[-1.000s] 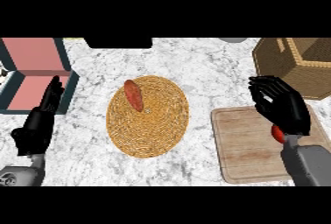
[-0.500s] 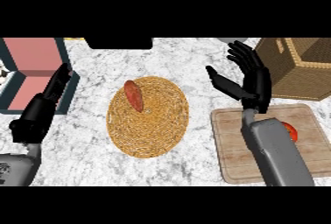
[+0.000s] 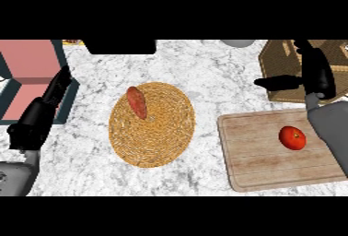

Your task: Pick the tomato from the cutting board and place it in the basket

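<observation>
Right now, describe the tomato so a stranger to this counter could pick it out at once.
Find the pale wooden cutting board at the right of the marble counter, below the brown basket. The tomato sits on the board's right part, beside the grey forearm. It is round and bright red, unlike the long reddish-brown vegetable on the woven mat.

Single head view, looking steeply down onto white marbled counter top (image 3: 204, 69); forearms enter from either side, round woven straw mat (image 3: 152, 124) sits centre frame.
</observation>
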